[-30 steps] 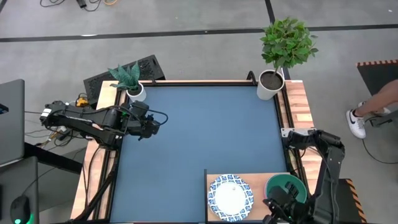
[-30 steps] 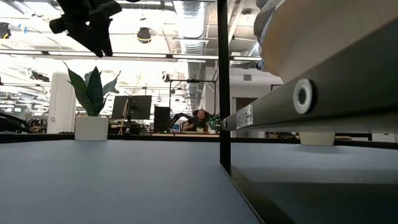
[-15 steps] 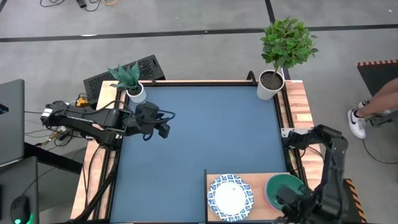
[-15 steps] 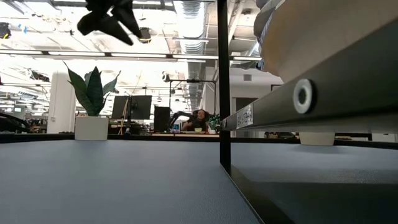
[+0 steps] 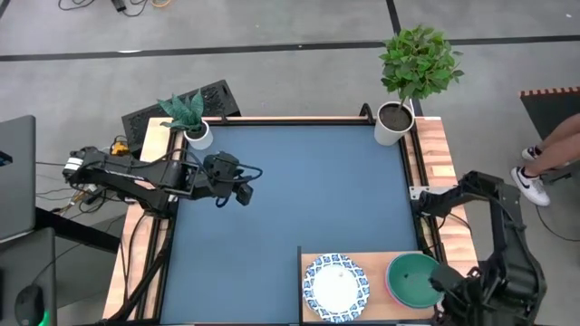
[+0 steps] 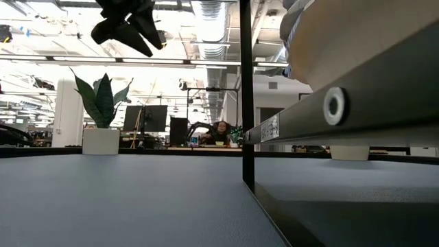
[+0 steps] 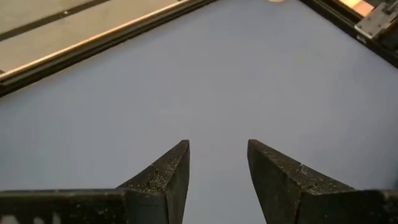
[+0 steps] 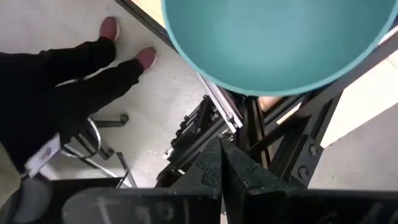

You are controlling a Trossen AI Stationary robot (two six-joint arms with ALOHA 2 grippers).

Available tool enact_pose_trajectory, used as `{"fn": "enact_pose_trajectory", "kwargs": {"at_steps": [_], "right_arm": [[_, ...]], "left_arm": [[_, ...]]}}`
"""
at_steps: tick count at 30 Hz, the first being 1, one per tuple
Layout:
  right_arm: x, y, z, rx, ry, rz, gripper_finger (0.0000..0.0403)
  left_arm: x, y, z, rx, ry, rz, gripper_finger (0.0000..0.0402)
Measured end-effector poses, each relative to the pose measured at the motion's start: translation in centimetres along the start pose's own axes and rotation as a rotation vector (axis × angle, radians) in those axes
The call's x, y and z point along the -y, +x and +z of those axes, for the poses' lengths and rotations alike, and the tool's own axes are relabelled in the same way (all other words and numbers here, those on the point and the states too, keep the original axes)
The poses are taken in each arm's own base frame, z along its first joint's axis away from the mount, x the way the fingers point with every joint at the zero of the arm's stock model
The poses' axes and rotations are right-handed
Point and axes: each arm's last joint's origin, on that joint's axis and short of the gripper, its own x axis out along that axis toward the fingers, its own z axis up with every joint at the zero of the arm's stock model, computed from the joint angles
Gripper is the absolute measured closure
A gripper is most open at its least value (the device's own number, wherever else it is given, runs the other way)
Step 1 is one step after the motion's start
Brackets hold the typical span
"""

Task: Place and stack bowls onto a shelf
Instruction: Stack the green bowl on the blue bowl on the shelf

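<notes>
The light wood shelf (image 5: 313, 261) lies at the table's near right. On it stand a white plate with a blue patterned rim (image 5: 335, 288) and a green bowl (image 5: 413, 274); a thin pink rim shows at the green bowl's left side. The green bowl fills the top of the right wrist view (image 8: 280, 37). My right gripper (image 8: 221, 155) is shut and empty, just off the shelf's right end, beside the green bowl (image 5: 446, 288). My left gripper (image 5: 239, 188) is open and empty, high over the blue tabletop's far left part (image 7: 217, 155), and shows in the low view (image 6: 127, 27).
A white pot with a spiky plant (image 5: 195, 134) stands at the far left corner and a white pot with a leafy plant (image 5: 394, 122) at the far right corner. A person's legs and shoes (image 8: 74, 68) are beyond the table's right edge (image 5: 535, 177).
My left gripper has moved toward the table's right over the tabletop, staying high. My right gripper has drawn back from over the green bowl toward the table's right edge; the bowl stays on the shelf.
</notes>
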Motion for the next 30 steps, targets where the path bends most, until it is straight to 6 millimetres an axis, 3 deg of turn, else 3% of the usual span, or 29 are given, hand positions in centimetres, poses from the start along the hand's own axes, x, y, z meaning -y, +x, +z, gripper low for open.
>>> {"fn": "enact_pose_trajectory", "kwargs": {"at_steps": [9, 20, 30], "right_arm": [[-0.8, 3.9, -0.4, 0.067, 0.037, -0.115, 0.0386], [-0.3, 1.8, 0.4, 0.028, -0.012, -0.062, 0.0386], [-0.2, 4.0, 1.1, 0.079, -0.014, -0.137, 0.0386]], "left_arm": [[0.1, 0.3, 0.0, -0.001, -0.011, 0.007, 0.0255], [-0.3, 0.6, 0.3, 0.015, -0.016, 0.037, 0.0255], [-0.3, 0.6, 0.4, 0.027, -0.012, 0.050, 0.0255]]}}
